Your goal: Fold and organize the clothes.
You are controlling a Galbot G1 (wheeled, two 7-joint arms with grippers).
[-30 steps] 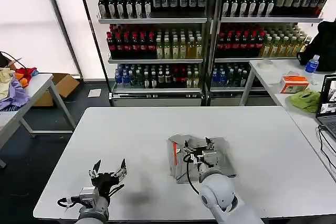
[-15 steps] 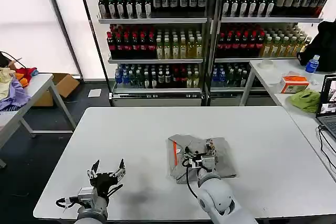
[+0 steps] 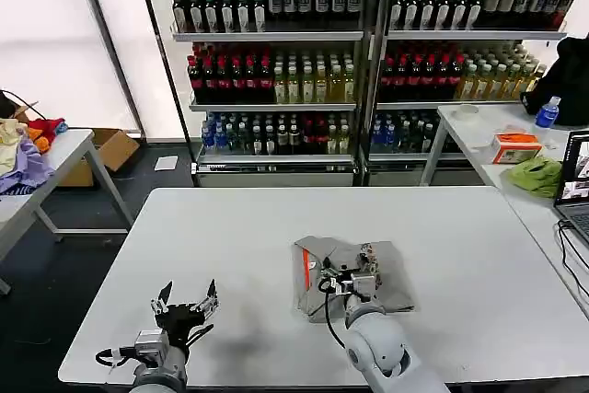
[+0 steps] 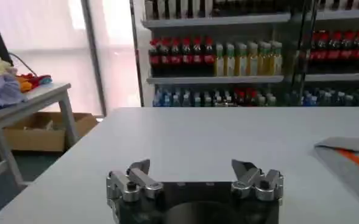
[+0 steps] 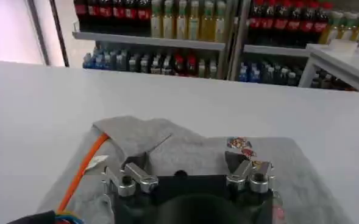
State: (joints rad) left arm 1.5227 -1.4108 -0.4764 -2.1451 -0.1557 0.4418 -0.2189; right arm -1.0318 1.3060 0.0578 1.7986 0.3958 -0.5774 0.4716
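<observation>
The clothes are one light grey shirt (image 3: pixel 322 257), folded into a compact rectangle near the middle of the white table (image 3: pixel 230 227), with an orange lining strip along its left edge. In the right wrist view the shirt (image 5: pixel 185 146) shows a small multicoloured print. My right gripper (image 3: pixel 352 269) hovers low over the folded shirt, open, nothing between its fingers (image 5: pixel 133 163). My left gripper (image 3: pixel 187 298) stands open near the table's front left edge, well apart from the shirt. In the left wrist view the left gripper (image 4: pixel 191 167) holds nothing, and a corner of the shirt (image 4: pixel 350 158) lies off to one side.
Shelves of drink bottles (image 3: pixel 368 52) stand behind the table. A side table at right carries a lime-green cloth (image 3: pixel 536 174), an orange-and-white box (image 3: pixel 515 146), a bottle (image 3: pixel 547 112) and a laptop (image 3: pixel 575 181). Another table at left holds a lilac cloth (image 3: pixel 26 167).
The right gripper has sunk a little lower over the shirt. The left gripper has hardly moved. The shirt has not moved.
</observation>
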